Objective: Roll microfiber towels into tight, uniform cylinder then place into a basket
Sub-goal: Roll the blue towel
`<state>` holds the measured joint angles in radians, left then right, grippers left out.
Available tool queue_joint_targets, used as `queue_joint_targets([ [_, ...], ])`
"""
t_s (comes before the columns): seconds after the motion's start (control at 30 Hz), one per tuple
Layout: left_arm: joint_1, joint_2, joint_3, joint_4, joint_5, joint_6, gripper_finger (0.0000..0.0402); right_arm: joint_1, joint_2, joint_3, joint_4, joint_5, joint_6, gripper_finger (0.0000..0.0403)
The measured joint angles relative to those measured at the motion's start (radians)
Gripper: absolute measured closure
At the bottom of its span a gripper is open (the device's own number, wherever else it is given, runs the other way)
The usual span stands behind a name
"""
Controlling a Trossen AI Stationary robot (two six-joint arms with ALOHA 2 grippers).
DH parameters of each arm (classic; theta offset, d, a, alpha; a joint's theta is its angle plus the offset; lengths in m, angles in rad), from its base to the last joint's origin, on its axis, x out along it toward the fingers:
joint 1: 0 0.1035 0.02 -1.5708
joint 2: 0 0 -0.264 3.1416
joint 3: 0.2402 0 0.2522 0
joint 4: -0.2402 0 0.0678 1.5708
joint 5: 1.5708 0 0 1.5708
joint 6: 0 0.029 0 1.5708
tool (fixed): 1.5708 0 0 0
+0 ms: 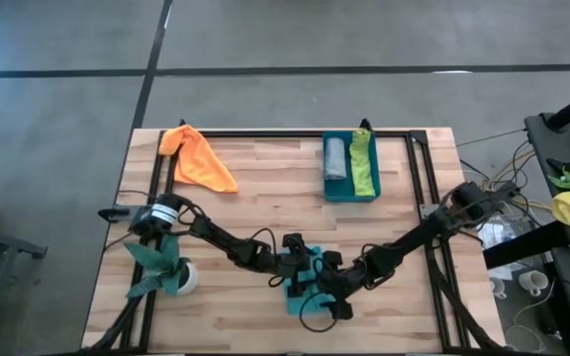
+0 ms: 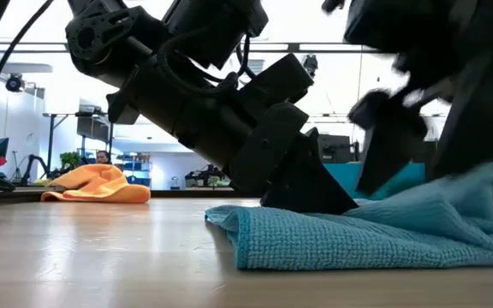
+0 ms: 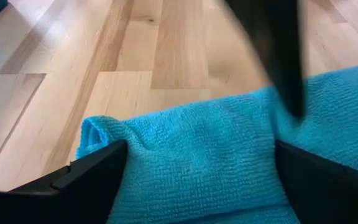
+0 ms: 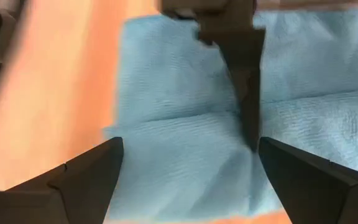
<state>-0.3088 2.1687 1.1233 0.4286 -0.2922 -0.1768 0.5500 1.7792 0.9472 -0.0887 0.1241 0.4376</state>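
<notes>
low view: turquoise towel (image 2: 375,227) lies rumpled, folded on itself.

No readable text, labels, brands, numbers or signs on anything in view.

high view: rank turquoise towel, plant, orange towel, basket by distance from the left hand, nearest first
1. Turquoise towel: directly under the left hand, near the table's front middle.
2. Plant: out to the left, by the front left edge.
3. Basket and orange towel: basket back right, orange towel back left. Too close to call in the high view.
</notes>
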Motion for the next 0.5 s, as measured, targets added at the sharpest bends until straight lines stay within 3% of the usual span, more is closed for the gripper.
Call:
queue_joint_targets([
  [0.23, 0.000, -0.049, -0.004, -0.025, -0.006, 0.007, 0.0025, -0.006, -0.114, -0.019, -0.156, -0.036, 0.079, 0.0033],
  [0.5, 0.000, -0.091, -0.009, -0.043, -0.014, 0.011, 0.0025, -0.063, -0.114, -0.053, -0.185, -0.022, -0.014, 0.0033],
])
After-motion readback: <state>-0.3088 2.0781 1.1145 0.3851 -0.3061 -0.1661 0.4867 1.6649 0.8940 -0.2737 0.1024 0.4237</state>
